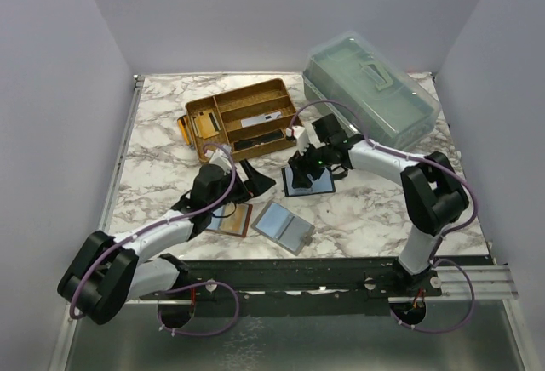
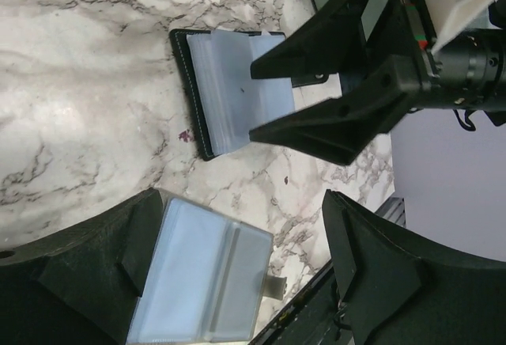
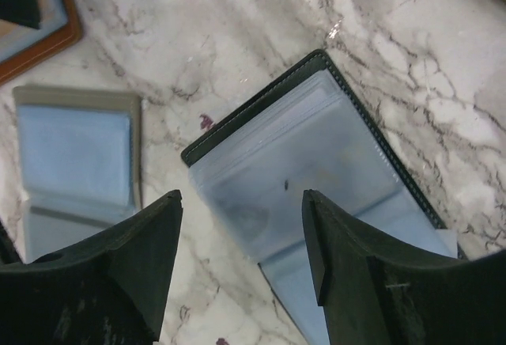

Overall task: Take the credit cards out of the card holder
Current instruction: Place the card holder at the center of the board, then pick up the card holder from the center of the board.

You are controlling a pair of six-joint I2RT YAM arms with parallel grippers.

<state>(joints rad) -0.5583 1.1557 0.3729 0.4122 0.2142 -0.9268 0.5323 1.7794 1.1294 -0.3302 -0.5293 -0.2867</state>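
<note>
The left fingers point(image 2: 379, 282) are held wide apart and empty above the grey holder point(image 2: 205, 282). The card holder point(image 3: 316, 147) is laid open on the bench point(image 1: 162, 158) just to their right, directly beneath the parted, empty right fingers point(image 3: 356, 274), with its long axis slanting across their gap.

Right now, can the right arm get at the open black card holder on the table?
Probably yes. The right gripper hangs open directly over the card holder, which lies spread open on the marble table. Nothing sits between the two, so a short drop should reach it.
</note>
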